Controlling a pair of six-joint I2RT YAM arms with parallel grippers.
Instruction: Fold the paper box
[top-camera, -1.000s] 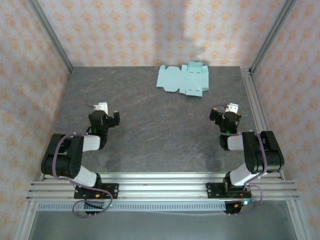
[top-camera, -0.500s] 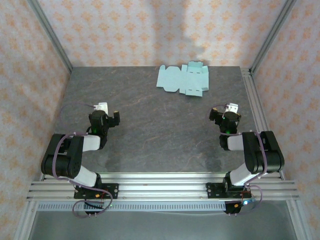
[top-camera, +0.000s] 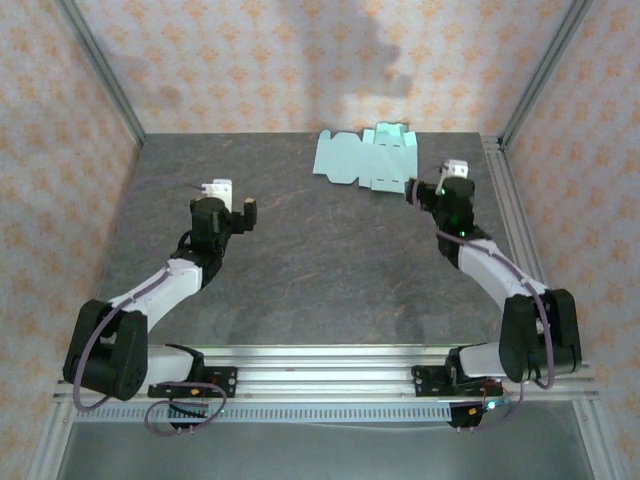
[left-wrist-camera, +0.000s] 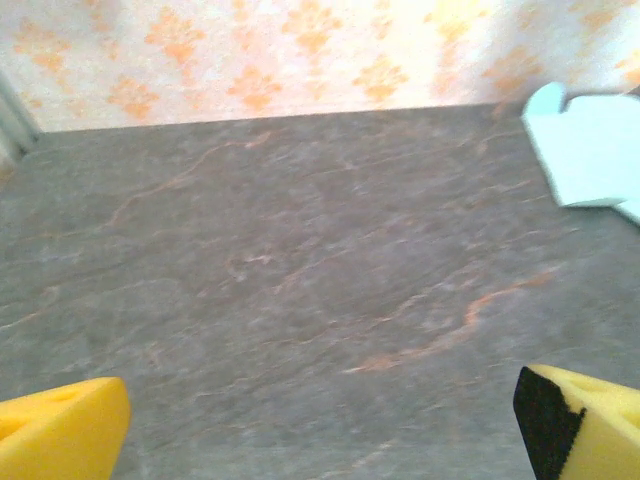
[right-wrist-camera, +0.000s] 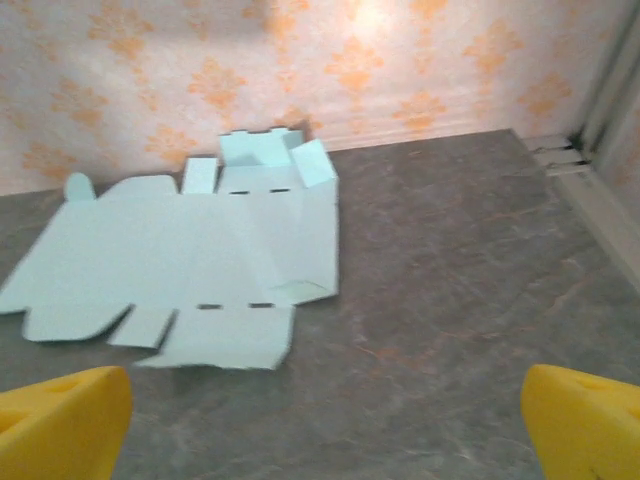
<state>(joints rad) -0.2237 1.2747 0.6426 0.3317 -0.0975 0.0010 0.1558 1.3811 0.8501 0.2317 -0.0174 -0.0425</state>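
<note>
Built of black joint housings and pale grey links, left arm and right arm alike. Tipped with yellow foam pads on left gripper and right gripper. Trailed by purple cables near black base plates.

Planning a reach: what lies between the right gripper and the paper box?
Bare table between right gripper and paper box, per the right wrist view.
</note>
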